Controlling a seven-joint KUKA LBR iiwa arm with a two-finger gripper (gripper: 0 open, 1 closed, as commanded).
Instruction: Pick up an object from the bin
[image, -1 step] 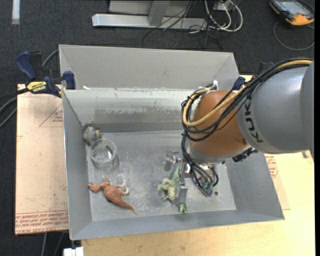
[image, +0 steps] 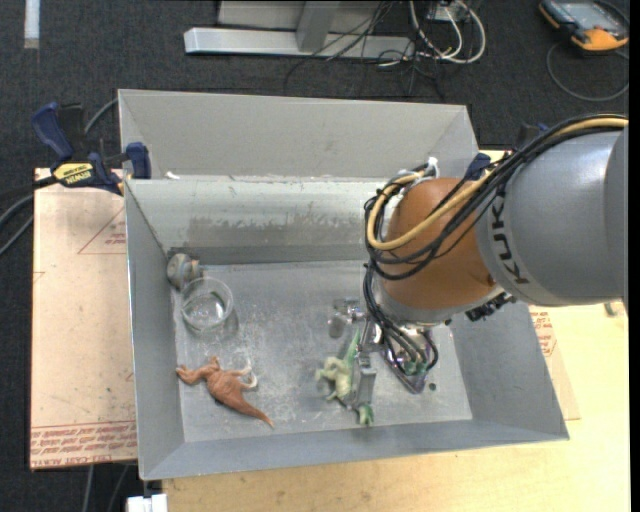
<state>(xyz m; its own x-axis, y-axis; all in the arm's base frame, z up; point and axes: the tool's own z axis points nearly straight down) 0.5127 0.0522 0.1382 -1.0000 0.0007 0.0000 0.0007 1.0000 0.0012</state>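
I'm watching the tool pointing down at a green toy dinosaur, its tail pointing toward the bin's near edge. I can't tell the tool's grip.

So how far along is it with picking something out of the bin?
Done: the end effector is low in the bin, at a pale green toy figure near the front wall. In hand: the grasp itself; a grip can't be confirmed. Left: the lift; the toy looks to be on the floor. The orange dinosaur and clear cup lie apart at the left.
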